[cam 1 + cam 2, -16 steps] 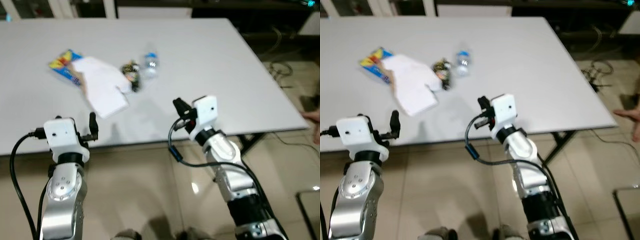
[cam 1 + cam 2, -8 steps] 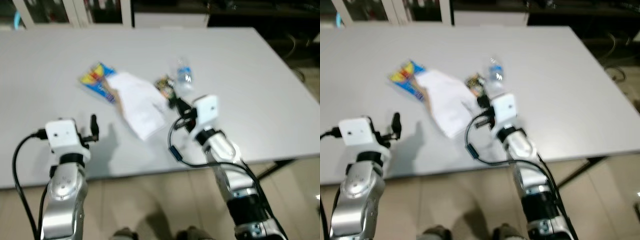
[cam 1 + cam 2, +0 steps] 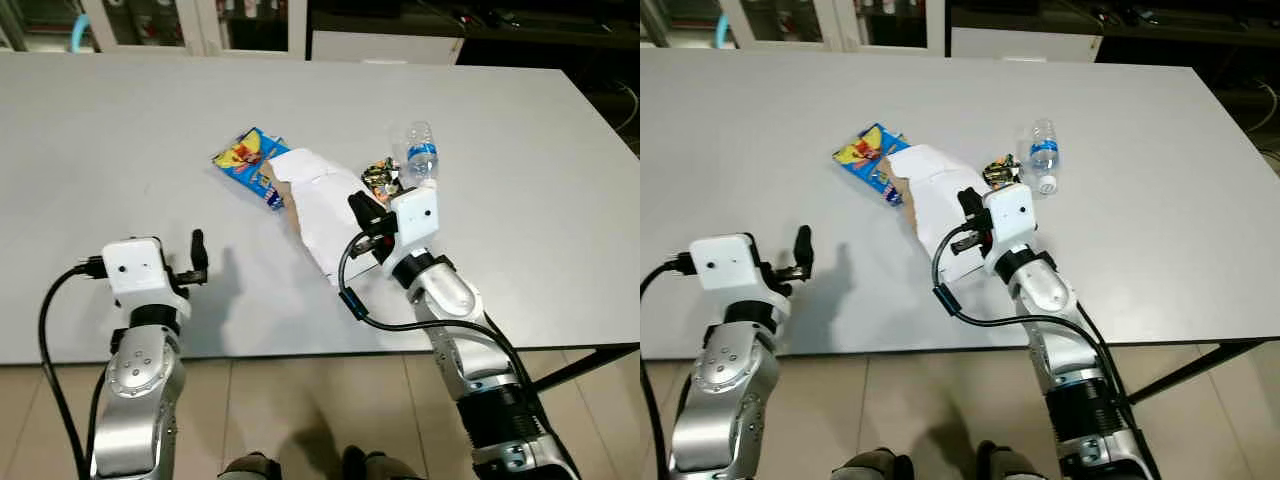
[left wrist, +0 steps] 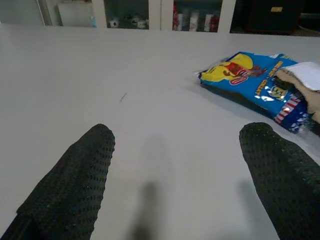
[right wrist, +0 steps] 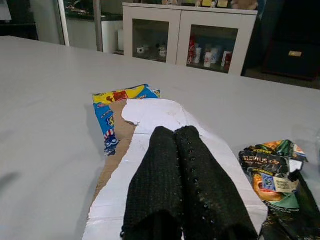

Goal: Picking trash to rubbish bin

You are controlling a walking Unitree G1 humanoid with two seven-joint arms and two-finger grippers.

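1. A wide, smooth, matte grey bench (image 3: 120, 130) is carrying a small cluster of trash near its middle, with white glass-fronted cabinets (image 5: 200, 42) standing beyond its far edge.
2. A flat white paper envelope with a torn brown cardboard edge (image 3: 322, 205) is lying with its long axis running from the near right towards the far left, its far end overlapping a glossy blue and yellow snack packet (image 3: 247, 160).
3. A clear plastic bottle with a blue label and a white cap (image 3: 1042, 157) is lying on its side to the right of the envelope, cap pointing towards the robot.
4. A crumpled dark foil wrapper (image 5: 272, 175) is sitting between the envelope and the bottle.
5. The right gripper (image 5: 182, 150) is reaching low over the near end of the envelope, its two knobbly black fingers pressed together and holding nothing.
6. The left gripper (image 4: 175, 145) is hovering over bare bench, well apart from the trash, fingers spread wide and empty, pointing to the left of the snack packet.
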